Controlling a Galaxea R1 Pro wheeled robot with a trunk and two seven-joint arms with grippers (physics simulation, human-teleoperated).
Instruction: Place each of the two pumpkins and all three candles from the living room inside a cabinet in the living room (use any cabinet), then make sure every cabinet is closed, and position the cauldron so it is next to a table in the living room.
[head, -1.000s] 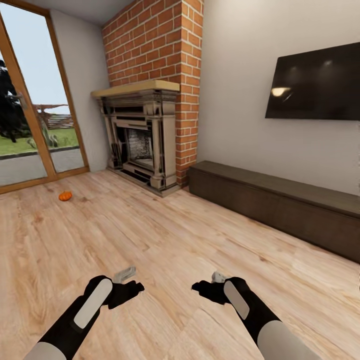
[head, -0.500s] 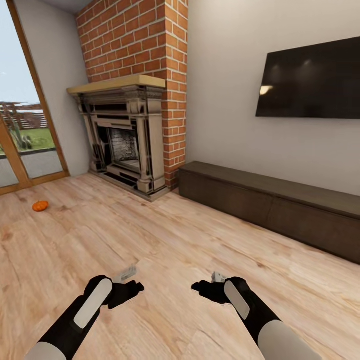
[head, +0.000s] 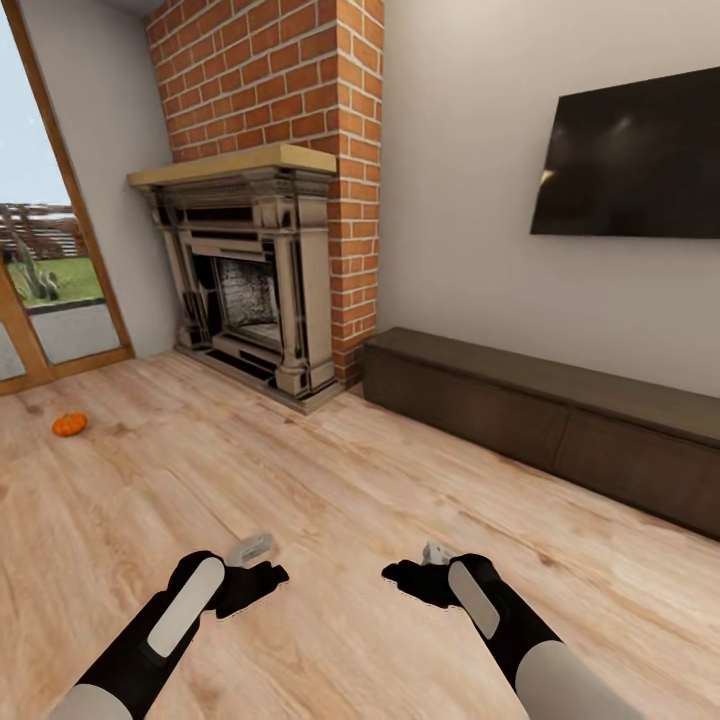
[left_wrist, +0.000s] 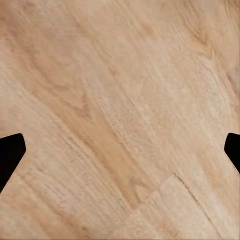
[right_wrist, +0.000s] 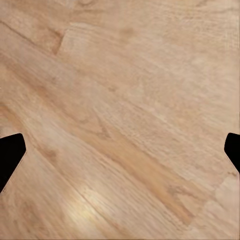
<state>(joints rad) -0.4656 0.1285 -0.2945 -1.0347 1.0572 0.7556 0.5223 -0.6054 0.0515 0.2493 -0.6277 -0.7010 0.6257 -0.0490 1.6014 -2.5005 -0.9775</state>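
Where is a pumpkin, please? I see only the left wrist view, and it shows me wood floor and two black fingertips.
Observer: One pumpkin lies on the floor at the far left of the head view, near the glass door.
Operator: Is the cabinet in sight also?
Observer: Yes, the cabinet runs along the wall at the right, under the TV, with all its fronts closed.
Operator: Does the right gripper hold something?
Observer: No, the right gripper is open, with bare floor between its fingertips.
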